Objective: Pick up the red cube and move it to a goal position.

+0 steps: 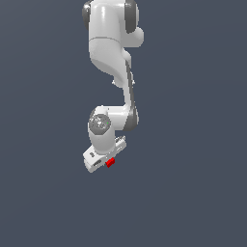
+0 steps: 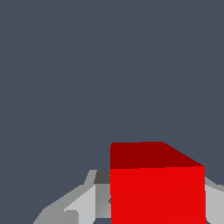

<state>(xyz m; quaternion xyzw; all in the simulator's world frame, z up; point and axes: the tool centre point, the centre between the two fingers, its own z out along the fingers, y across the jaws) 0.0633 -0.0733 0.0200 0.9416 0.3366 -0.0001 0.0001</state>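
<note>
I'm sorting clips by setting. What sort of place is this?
A bare simulated scene, not a real room: flat, uniform grey-blue background, a smooth softly shaded white arm, and a plain red cube with flat faces at the hand. No furniture or walls show.

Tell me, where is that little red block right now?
In the exterior view the red cube sits just below centre, between the fingers of the arm's white pincer; the wrist view shows it close up.

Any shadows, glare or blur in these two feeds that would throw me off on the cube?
Exterior view: flat, even render with soft shading on the arm, no cast shadows, slightly soft; the red cube is tiny at the gripper. Wrist view: sharp edges, no glare; the cube shows one darker and one brighter face, cropped by the frame edge.
</note>
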